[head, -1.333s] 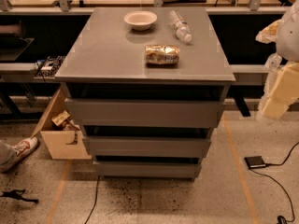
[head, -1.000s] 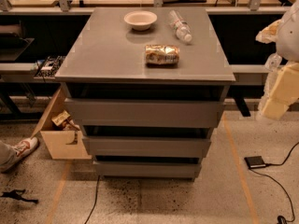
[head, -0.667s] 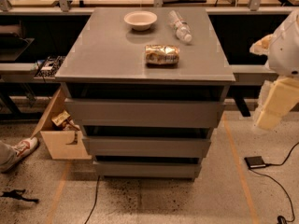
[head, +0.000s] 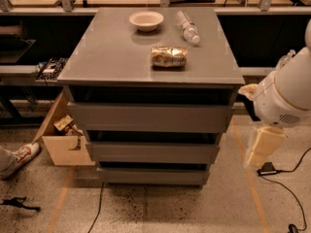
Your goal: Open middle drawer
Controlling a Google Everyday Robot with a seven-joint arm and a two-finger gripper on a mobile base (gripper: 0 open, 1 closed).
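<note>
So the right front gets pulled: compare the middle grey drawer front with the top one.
The middle matte grey drawer front looks narrower than the top matte grey drawer front. The middle one is shorter; the top one taller. Both are flat, handleless and not pulled out. The cream gripper hangs right of the grey cabinet, touching neither.

I log from the camera view:
- Grey cabinet top (head: 112, 57), carrying a white bowl (head: 146, 20), a clear bottle (head: 187, 27) lying on its side, and a crinkled snack bag (head: 168, 56) nearer the front edge.
- Three grey fronts: top drawer (head: 148, 117), middle drawer (head: 153, 152), and bottom drawer (head: 153, 175), each narrower than the one above.
- Gripper (head: 264, 147) hanging low, right of the cabinet and apart from it.
- Cardboard box (head: 63, 142) and a shoe (head: 22, 155) on the floor, left.
</note>
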